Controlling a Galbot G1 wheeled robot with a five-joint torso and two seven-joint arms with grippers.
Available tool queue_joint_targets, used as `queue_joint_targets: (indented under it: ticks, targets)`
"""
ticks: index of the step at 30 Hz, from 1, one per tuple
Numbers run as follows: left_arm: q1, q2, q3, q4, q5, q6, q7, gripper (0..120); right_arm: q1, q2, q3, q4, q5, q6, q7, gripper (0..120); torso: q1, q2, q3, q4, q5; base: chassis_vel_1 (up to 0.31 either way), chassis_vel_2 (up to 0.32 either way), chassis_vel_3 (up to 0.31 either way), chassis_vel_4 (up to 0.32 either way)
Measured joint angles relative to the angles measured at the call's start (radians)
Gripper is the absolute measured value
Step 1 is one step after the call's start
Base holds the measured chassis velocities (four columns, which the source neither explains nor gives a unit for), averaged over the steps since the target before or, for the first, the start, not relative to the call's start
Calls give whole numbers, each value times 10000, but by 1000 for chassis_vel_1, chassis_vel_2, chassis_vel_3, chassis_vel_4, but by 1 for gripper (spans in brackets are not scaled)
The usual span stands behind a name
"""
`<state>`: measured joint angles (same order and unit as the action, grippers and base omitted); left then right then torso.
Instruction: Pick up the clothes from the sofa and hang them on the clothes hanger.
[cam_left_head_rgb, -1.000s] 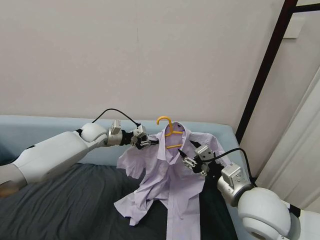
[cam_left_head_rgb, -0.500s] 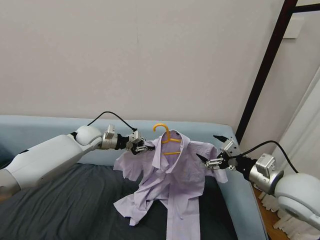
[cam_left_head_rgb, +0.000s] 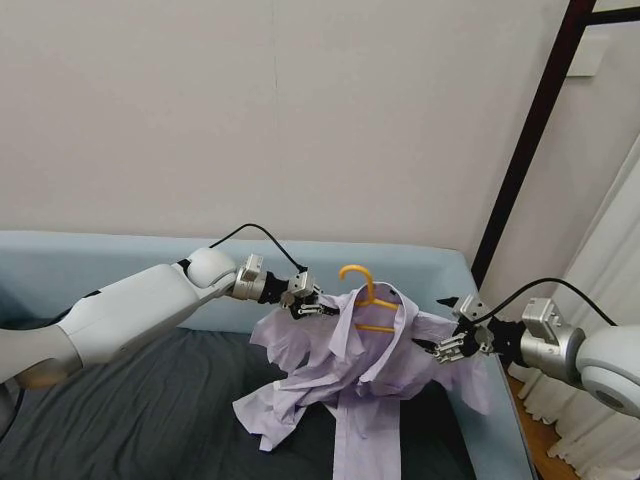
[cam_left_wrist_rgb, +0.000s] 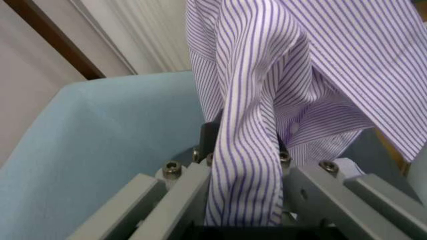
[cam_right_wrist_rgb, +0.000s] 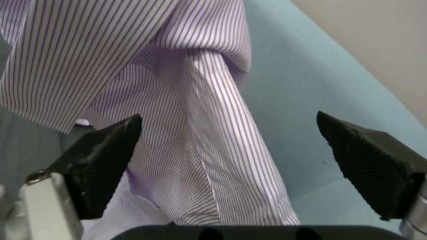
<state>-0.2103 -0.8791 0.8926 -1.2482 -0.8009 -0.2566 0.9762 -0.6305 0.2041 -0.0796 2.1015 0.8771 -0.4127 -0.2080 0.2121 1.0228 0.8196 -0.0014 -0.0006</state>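
Soft, light, floppy shirt (cam_left_head_rgb: 365, 355); by the look of it, apt to slip off the hanger (cam_left_head_rgb: 372, 300) unless taken at collar or shoulder seam. Draped over that hanger, lifted above the sofa (cam_left_head_rgb: 100, 260), hem trailing down. Left end effector (cam_left_head_rgb: 305, 303) clamped on a fold at one shoulder. Right end effector (cam_left_head_rgb: 455, 330) spread wide at the other shoulder, sleeve fold in the gap, unpinched.

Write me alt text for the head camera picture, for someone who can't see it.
A purple-striped shirt on a yellow hanger is held up above a pale blue sofa, its hem trailing onto the dark seat cushion. The left gripper is shut on the shirt's left side; the right gripper, fingers open, sits at its right sleeve.
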Motion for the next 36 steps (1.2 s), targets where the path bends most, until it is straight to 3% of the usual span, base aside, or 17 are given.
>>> queue_joint_targets:
  ticks: [24, 33, 36]
  targets:
    - [32, 240, -5, -179, 139, -118, 256, 1, -123, 64, -204, 255, 76, 61, -149, 9, 0, 0, 0, 1, -2, 0, 0, 0, 0]
    - [42, 265, -17, -196, 201, -118, 192, 1, -180, 77, -223, 300, 258, 204, -43, 8, 0, 0, 0, 2, -3, 0, 0, 0, 0]
    - [43, 279, -59, -243, 266, -143, 141, 16, -200, 77, -223, 374, 381, 244, 140, 8, 0, 0, 0, 1, -3, 0, 0, 0, 0]
